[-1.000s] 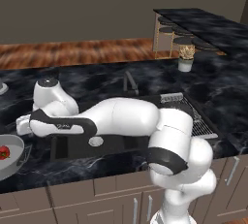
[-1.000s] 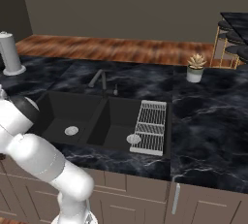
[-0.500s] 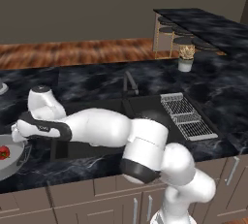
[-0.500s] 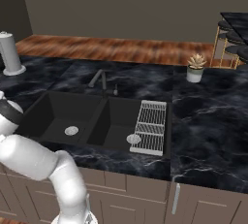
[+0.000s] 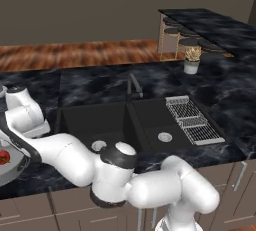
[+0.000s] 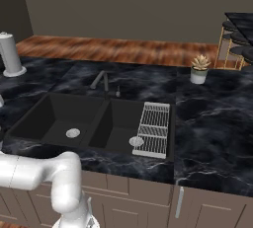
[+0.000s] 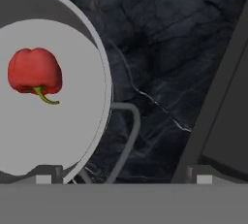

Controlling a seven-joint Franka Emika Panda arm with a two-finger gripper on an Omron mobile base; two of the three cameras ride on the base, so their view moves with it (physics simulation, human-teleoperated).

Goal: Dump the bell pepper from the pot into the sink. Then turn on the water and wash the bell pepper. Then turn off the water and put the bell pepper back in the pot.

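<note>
The pepper [image 7: 35, 76] is lying inside the pot [image 7: 102, 77] at the counter's [image 5: 85, 82] left end, and the arm has been swinging left until the spread gripper [image 7: 123, 178] is hovering over the pot's near handle [image 7: 127, 138], so a grasp for dumping looks imminent. The sink [image 5: 120, 121] is sitting just right of the pot with its faucet [image 5: 134, 86] behind and rack [image 5: 193, 120] over the right basin; nothing is blocking the way.

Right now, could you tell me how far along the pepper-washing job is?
Nothing looks done yet: the bell pepper lies in the pot, which stands on the counter beside the sink. In hand: the open gripper hovers over the pot's side handle. Left: dumping, washing under the faucet, and returning the pepper.
</note>
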